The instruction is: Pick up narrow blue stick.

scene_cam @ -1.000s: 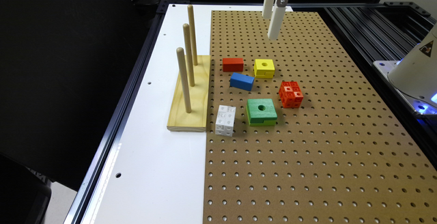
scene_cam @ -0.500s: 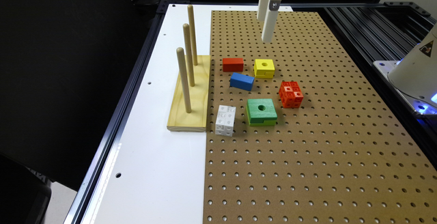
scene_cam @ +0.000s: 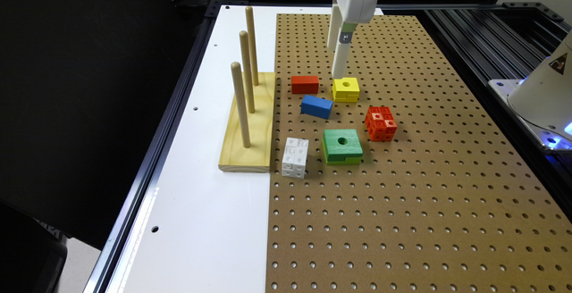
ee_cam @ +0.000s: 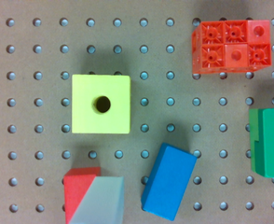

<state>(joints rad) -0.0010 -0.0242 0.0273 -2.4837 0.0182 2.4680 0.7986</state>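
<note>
Blue stick [scene_cam: 317, 106] lies flat and skewed on the pegboard [scene_cam: 424, 194], untouched, between the red block [scene_cam: 305, 84] and the green block [scene_cam: 342, 146], just beside the yellow block [scene_cam: 346, 89]. I've got the gripper [scene_cam: 338, 60] hanging above the yellow block, nothing held; it's wide open. Rest of the descent, grasp and lift all left.
</note>
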